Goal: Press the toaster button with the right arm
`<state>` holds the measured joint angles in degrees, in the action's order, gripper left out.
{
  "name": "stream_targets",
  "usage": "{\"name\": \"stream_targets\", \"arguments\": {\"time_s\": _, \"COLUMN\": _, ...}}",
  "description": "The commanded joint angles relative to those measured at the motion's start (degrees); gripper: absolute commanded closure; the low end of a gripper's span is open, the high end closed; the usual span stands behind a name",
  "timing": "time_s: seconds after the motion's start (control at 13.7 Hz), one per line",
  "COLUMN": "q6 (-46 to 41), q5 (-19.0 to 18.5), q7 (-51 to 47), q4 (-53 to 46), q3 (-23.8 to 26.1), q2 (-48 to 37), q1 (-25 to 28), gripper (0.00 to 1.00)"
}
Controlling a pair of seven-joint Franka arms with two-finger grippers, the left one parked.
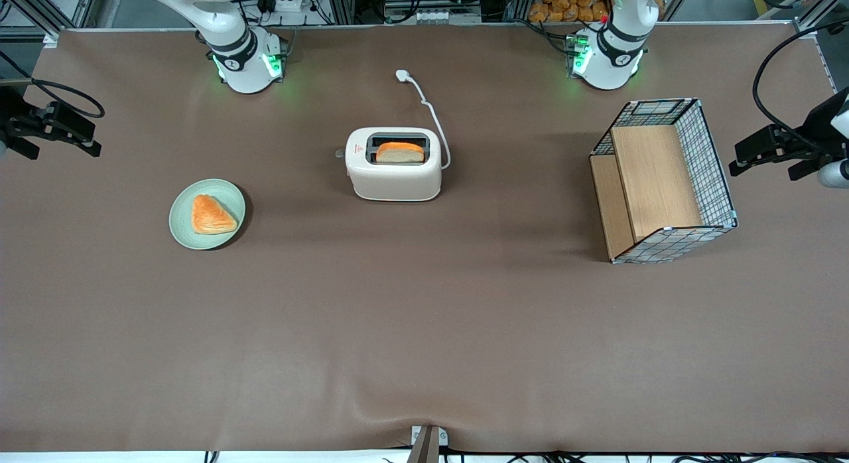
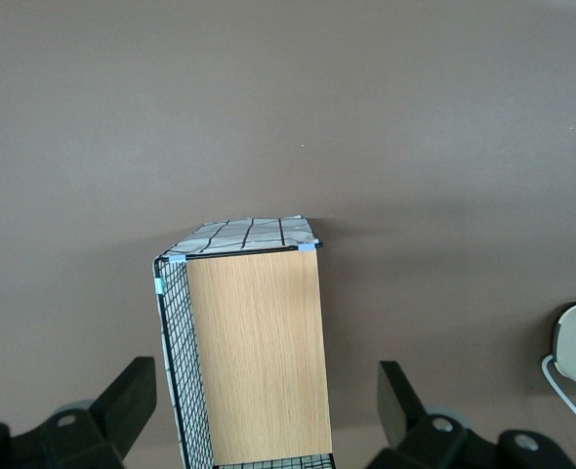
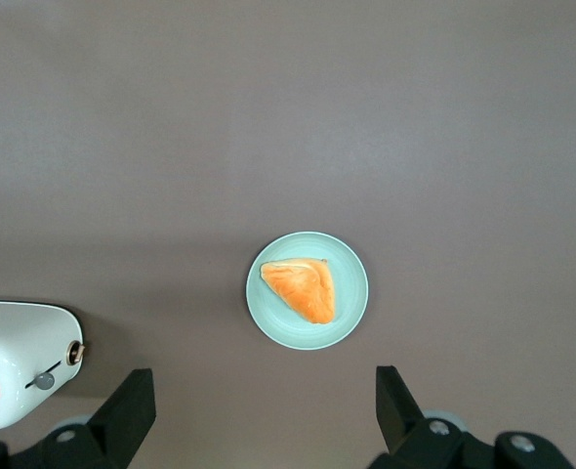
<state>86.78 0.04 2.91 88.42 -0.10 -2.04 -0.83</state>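
The cream-white toaster point(image 1: 394, 174) stands mid-table with a slice of bread point(image 1: 400, 152) upright in its top slot. The small grey toaster button point(image 1: 339, 154) sticks out of the narrow end that faces the working arm's end of the table. The toaster point(image 3: 15, 366) and its button point(image 3: 44, 380) also show in the right wrist view. My right gripper point(image 1: 89, 138) hangs high above the table toward the working arm's end, well apart from the toaster. Its fingers point(image 3: 127, 410) are spread wide with nothing between them, so the gripper point(image 3: 264, 396) is open and empty.
A pale green plate point(image 1: 182, 227) with a triangular pastry point(image 1: 211, 215) lies between the gripper and the toaster, nearer the front camera; it also shows in the right wrist view point(image 3: 351, 313). The toaster's white cord and plug point(image 1: 402, 75) trail toward the arm bases. A wire-and-wood basket point(image 1: 663, 181) stands toward the parked arm's end.
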Motion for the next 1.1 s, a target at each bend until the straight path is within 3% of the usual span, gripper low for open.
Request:
{"name": "stream_targets", "arguments": {"time_s": 0.0, "q6": -0.56, "q5": 0.67, "q7": -0.80, "q4": -1.33, "q3": 0.19, "q2": 0.73, "q1": -0.58, "gripper": 0.00}}
{"name": "stream_targets", "arguments": {"time_s": 1.02, "q6": -3.55, "q5": 0.93, "q7": -0.89, "q4": 0.08, "q3": 0.54, "q2": 1.60, "q1": 1.26, "gripper": 0.00}}
